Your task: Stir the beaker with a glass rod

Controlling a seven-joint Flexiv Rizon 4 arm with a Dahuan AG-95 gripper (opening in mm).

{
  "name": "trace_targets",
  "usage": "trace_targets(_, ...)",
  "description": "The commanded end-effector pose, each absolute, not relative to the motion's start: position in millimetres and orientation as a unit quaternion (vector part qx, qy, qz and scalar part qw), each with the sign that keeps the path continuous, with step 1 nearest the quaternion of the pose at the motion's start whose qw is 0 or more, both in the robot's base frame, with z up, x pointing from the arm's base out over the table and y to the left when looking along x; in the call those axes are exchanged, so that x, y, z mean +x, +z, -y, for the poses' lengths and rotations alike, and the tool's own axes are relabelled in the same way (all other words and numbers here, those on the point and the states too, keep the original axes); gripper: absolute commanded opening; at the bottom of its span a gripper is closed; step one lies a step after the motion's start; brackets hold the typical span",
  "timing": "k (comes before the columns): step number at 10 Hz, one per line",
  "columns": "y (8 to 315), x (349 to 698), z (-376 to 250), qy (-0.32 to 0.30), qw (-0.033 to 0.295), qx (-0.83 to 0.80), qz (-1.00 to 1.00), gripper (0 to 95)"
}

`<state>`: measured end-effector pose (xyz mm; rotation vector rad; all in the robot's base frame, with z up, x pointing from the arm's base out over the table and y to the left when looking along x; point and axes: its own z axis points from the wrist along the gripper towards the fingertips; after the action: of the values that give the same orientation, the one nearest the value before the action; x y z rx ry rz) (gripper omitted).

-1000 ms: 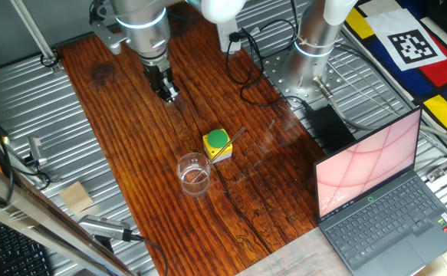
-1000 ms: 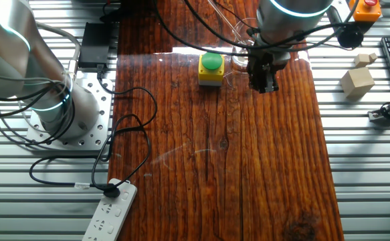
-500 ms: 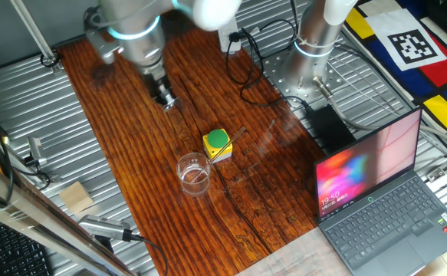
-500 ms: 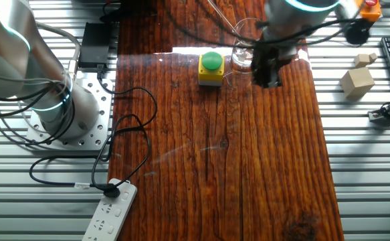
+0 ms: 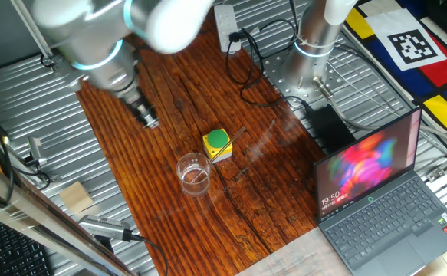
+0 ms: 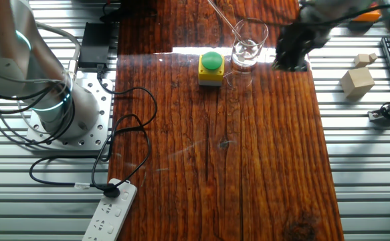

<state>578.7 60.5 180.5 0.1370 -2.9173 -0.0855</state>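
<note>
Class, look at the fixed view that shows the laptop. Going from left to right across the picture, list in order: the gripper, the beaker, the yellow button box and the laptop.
gripper → beaker → yellow button box → laptop

The gripper (image 5: 148,120) is motion-blurred in both fixed views; whether its jaws stand apart or closed cannot be told. In the other fixed view it (image 6: 290,59) appears as a dark smear at the upper right of the frame, and the arm above it is cut off by the top edge.

The glass rod (image 6: 223,16) is faint; its upper end runs out of the top edge. In one fixed view the rod cannot be made out with certainty.

The laptop (image 5: 384,201) is cut off at the lower right edge.
</note>
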Motion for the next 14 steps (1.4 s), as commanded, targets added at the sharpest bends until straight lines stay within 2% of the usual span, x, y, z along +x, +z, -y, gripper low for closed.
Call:
trace_targets(1, 183, 587, -65, -0.028, 0.12, 0.039, 0.992, 0.0)
trace_targets(9, 175, 581, -95, -0.026, 0.125, 0.006, 0.992, 0.0)
trace_targets(11, 181, 579, -97, -0.032, 0.129, 0.003, 0.991, 0.0)
trace_targets(14, 182, 578, -97, -0.023, 0.112, 0.005, 0.993, 0.0)
